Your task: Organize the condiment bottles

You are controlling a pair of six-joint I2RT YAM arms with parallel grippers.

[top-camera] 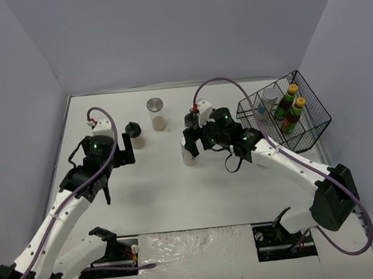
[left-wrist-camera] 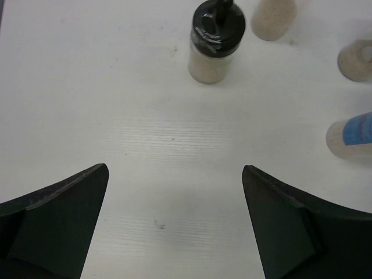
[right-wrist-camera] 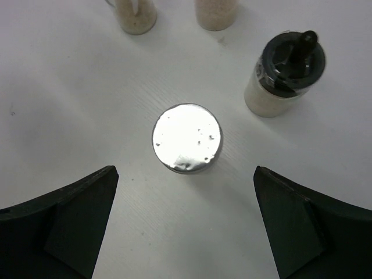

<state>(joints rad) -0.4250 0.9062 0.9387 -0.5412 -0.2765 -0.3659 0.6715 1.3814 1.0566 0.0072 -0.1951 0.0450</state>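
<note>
My right gripper (top-camera: pixel 191 143) (right-wrist-camera: pixel 186 168) is open and hangs over a silver-lidded shaker (top-camera: pixel 188 156) (right-wrist-camera: pixel 186 138), whose lid lies just ahead of the fingertips. A black-lidded beige jar (top-camera: pixel 191 120) (right-wrist-camera: pixel 288 72) stands beside it. My left gripper (top-camera: pixel 126 150) (left-wrist-camera: pixel 174 168) is open and empty over bare table. A second black-lidded jar (top-camera: pixel 134 134) (left-wrist-camera: pixel 216 40) stands ahead of it. Another silver-lidded shaker (top-camera: pixel 155 113) stands further back. Two dark sauce bottles with yellow caps (top-camera: pixel 290 109) and a silver-lidded shaker (top-camera: pixel 269 101) sit in the black wire basket (top-camera: pixel 315 126).
The basket stands at the right edge of the white table (top-camera: pixel 172 199). Grey walls close the table on the left, back and right. In the left wrist view a blue-labelled shaker (left-wrist-camera: pixel 351 136) and two beige bottle bodies show at the right and top.
</note>
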